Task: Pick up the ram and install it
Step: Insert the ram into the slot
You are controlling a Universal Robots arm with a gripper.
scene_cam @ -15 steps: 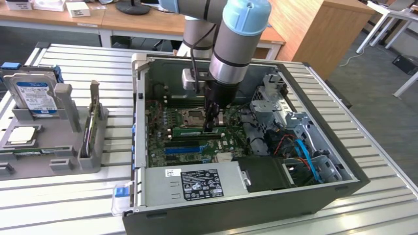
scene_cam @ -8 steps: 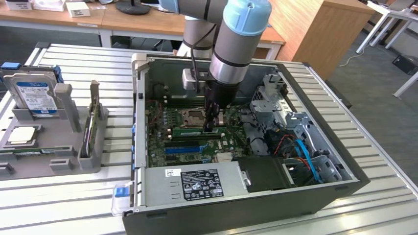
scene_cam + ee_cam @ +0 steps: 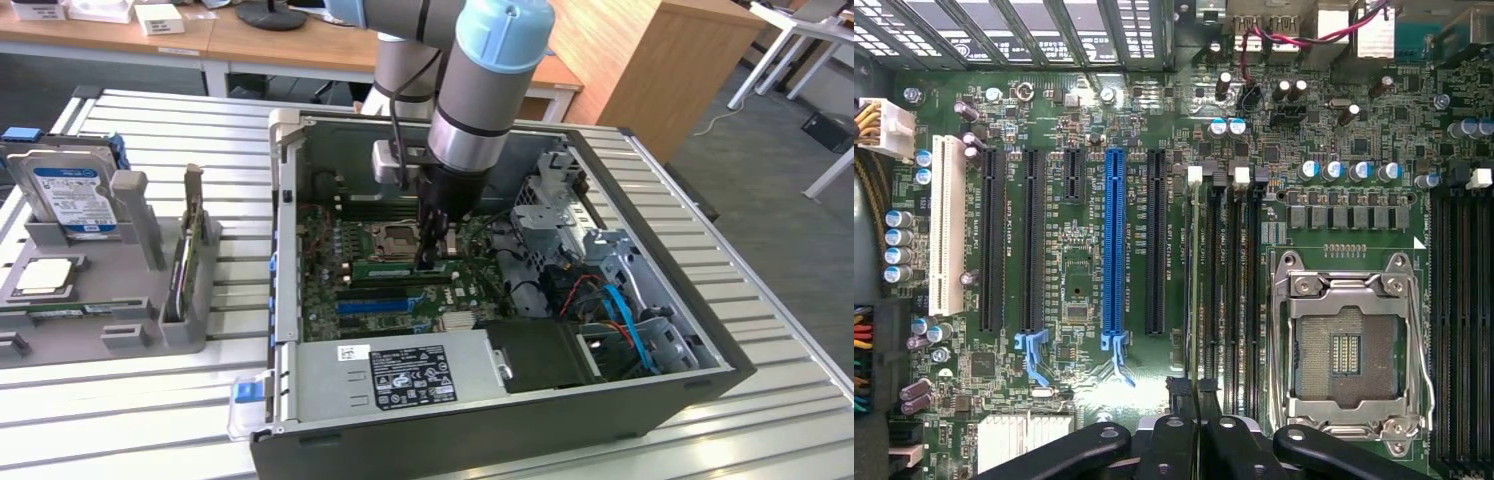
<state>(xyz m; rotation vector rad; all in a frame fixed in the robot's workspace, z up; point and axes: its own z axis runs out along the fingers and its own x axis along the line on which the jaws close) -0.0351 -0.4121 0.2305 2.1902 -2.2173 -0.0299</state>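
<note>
The ram point(image 3: 384, 268) is a thin green stick lying along a memory slot on the motherboard, just below the CPU socket point(image 3: 398, 238) in the exterior view. In the wrist view the ram point(image 3: 1197, 290) shows edge-on in the first of the black memory slots point(image 3: 1239, 290), beside a white latch. My gripper point(image 3: 427, 262) reaches straight down into the open PC case and sits at one end of the stick. Its black fingers point(image 3: 1179, 400) are shut with the ram's end between them, gripper point(image 3: 1194, 392).
The case wall point(image 3: 287, 200) surrounds the board; a power supply point(image 3: 400, 375) and drive cage with cables point(image 3: 601, 290) crowd the near side. A blue slot point(image 3: 1115, 240) and black expansion slots lie beside the memory slots. A grey fixture point(image 3: 134, 290) holds a hard drive point(image 3: 70, 195).
</note>
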